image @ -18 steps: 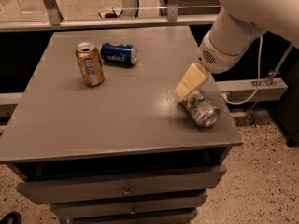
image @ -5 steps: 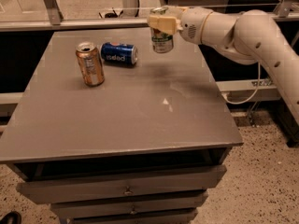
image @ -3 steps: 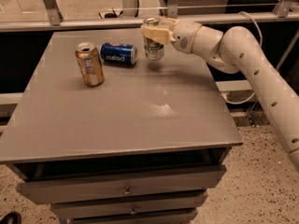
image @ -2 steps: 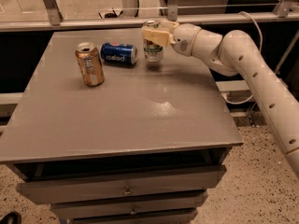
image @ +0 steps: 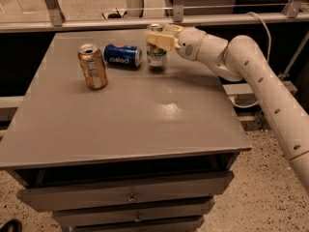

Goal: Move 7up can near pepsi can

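The 7up can (image: 156,57), white and green, stands upright on the grey table (image: 130,110) at the back, just right of the pepsi can. The pepsi can (image: 122,55) is dark blue and lies on its side with its lettering facing me. My gripper (image: 159,37) reaches in from the right at the end of the white arm (image: 251,76). Its cream fingers (image: 162,39) are opening around the upper part of the 7up can. The can's base sits on or just above the tabletop; I cannot tell which.
An orange-gold can (image: 92,66) stands upright to the left of the pepsi can. The table has drawers (image: 125,197) below its front edge. A metal railing (image: 145,18) runs behind the table. A white cable (image: 260,23) hangs at the back right.
The gripper lifted the 7up can from the table's right side and carried it to the back, then leftward and down to a spot beside the pepsi can.
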You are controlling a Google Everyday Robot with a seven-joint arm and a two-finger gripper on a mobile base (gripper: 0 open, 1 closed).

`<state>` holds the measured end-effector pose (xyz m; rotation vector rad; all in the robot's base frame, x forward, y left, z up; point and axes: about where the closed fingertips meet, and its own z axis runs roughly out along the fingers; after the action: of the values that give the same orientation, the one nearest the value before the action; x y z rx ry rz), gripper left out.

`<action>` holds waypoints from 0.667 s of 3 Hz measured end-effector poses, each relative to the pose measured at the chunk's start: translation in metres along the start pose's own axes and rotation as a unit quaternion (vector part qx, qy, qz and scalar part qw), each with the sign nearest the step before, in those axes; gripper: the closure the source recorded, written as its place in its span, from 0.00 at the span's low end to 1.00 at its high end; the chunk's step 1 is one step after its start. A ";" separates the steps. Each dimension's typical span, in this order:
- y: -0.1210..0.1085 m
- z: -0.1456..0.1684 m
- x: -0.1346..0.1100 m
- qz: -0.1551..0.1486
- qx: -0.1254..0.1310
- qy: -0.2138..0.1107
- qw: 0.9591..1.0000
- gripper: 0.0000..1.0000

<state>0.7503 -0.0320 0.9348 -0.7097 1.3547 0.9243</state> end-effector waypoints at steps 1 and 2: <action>0.001 0.000 0.003 -0.001 -0.003 0.000 1.000 0.26; 0.003 -0.002 0.006 -0.003 -0.003 0.000 1.000 0.03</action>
<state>0.7467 -0.0316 0.9285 -0.7177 1.3502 0.9239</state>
